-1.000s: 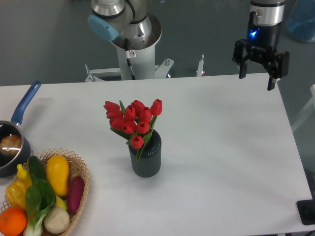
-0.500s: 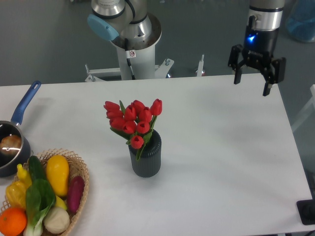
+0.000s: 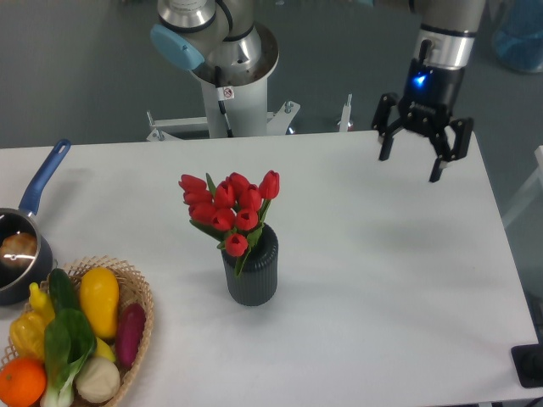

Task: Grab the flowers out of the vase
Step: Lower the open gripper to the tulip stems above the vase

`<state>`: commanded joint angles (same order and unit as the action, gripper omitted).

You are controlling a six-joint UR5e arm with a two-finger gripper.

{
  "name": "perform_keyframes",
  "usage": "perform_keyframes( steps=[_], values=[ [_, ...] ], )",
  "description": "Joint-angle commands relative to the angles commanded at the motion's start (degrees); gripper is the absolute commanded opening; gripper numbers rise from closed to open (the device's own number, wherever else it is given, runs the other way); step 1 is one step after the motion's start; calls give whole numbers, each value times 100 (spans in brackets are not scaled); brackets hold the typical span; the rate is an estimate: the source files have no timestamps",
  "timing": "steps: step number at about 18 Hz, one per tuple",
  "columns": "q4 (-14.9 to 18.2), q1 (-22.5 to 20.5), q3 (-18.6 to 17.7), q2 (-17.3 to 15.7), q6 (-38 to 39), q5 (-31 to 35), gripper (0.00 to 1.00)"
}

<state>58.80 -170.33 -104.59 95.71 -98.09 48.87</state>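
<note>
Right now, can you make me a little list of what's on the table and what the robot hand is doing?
flowers: red tulips standing in the vase, not yet picked up
vase: dark ribbed cylinder, upright near the middle of the table
gripper: open, empty, up in the air over the far right part of the table, well apart from the flowers
saucepan: blue handle, at the left edge, something pale inside
basket: wicker, front left corner, filled with vegetables and fruit

white table | blue-handled saucepan at left edge, something pale brown inside | wicker basket front-left: yellow squash, purple aubergine, orange, leafy greens, pale round vegetable
</note>
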Motion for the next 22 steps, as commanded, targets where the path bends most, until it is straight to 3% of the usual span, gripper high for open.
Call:
perform_keyframes(
  steps=[7,14,22],
  values=[
    [-9,431,-185,387,17,-527,100],
    [35,562,-343,457,17,-1151,100],
    [70,703,-949,378,201,-1388,100]
  ],
)
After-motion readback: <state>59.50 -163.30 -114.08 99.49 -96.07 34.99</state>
